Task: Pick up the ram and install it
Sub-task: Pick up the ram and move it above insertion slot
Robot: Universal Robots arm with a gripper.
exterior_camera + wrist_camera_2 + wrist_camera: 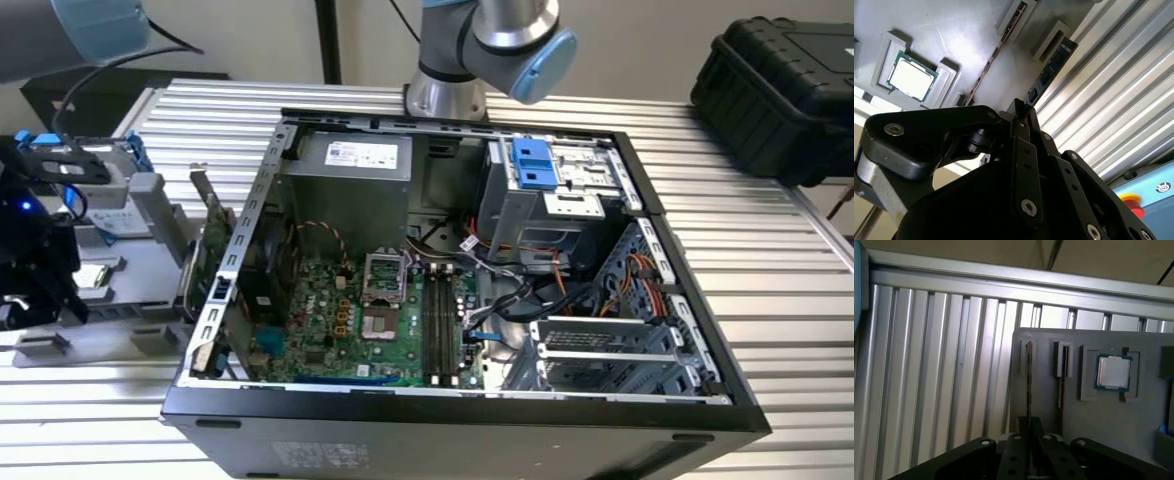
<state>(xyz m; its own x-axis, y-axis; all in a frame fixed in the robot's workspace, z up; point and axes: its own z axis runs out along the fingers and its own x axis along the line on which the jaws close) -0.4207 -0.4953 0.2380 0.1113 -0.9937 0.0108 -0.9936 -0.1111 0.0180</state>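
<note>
**One stick of ram point(1028, 375), pinched edge-on above its tray**

Two black fingers of the claw point(1029, 424) are drawn narrow, one on each flat face of the ram. As far as I can judge from the first wrist view, they are clamped on it. The ram hangs from the claw above its empty slot of the grey parts tray point(1134, 435). The tray lies on the ribbed metal tabletop point(929, 370), on the exterior view's left beside the open computer case point(454, 408).

What worries me is the grip. The faces offer little to hold, and if the pads sit off-centre the stick may pivot and hang crooked. A second slot point(1064, 360) is just beside the empty one, and a processor chip point(1113, 372) rests in a pocket near it. A sideways drift could brush either of them.

The ram's long axis lies level and parallel to the tabletop's ribs. Its narrow edge faces up and its visible length runs away from the claw. I cannot tell which end carries the label.
</note>
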